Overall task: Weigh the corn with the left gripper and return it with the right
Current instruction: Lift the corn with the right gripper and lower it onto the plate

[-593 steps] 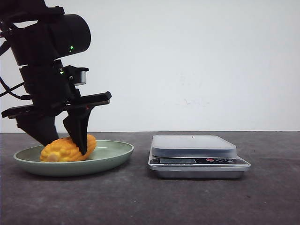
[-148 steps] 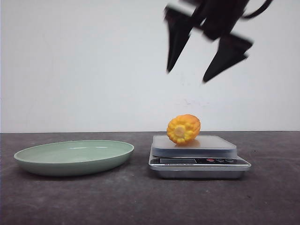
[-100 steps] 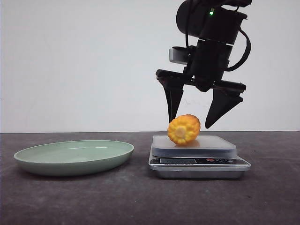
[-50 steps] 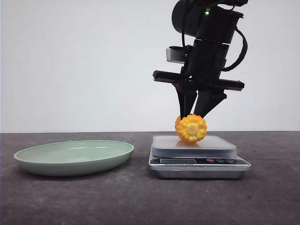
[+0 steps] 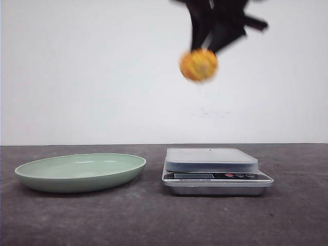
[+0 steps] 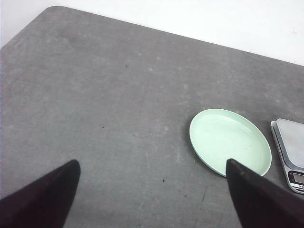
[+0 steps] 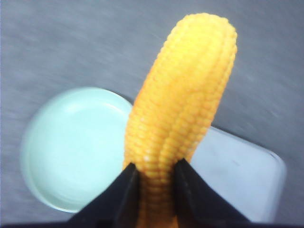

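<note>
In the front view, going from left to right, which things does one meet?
green plate → corn, held high in the right gripper → scale. The corn hangs above the scale's left part, so these two overlap somewhat.

Glossy green plate point(image 5: 82, 171); matt grey table point(image 5: 154, 220).

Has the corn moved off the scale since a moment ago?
Yes. The corn has gone straight up, now high above the scale, held by the right tool.
</note>
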